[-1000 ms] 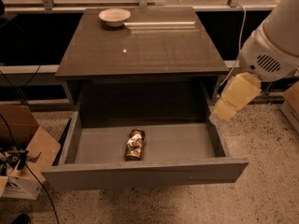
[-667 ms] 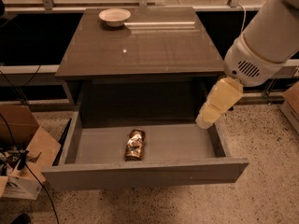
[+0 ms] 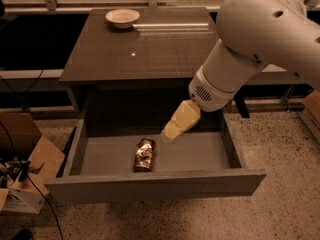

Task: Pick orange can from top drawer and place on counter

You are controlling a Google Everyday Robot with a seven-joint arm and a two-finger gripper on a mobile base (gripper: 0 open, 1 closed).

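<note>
Open drawer (image 3: 150, 183), pulled out toward me from a dark cabinet. The can (image 3: 144, 155) lies on its side on the drawer floor, near the front panel and a little left of middle. My cream-coloured claw (image 3: 169, 133) hangs over the drawer floor at 1 o'clock from the can, near it but apart. I cannot tell whether the claw is open or closed. The white arm (image 3: 250, 39) comes in from 2 o'clock and covers the right edge of the surface (image 3: 145, 54). A white bowl (image 3: 122, 17) sits at the surface's far left, at 11 o'clock. Cardboard boxes (image 3: 30, 154) and cables (image 3: 15, 174) crowd the floor at 8 o'clock, just beside the drawer's left wall. Compared with a second ago, the arm has swung in from 3 o'clock. The claw was then by the drawer's right wall and is now near the middle. Can and bowl have not moved.
</note>
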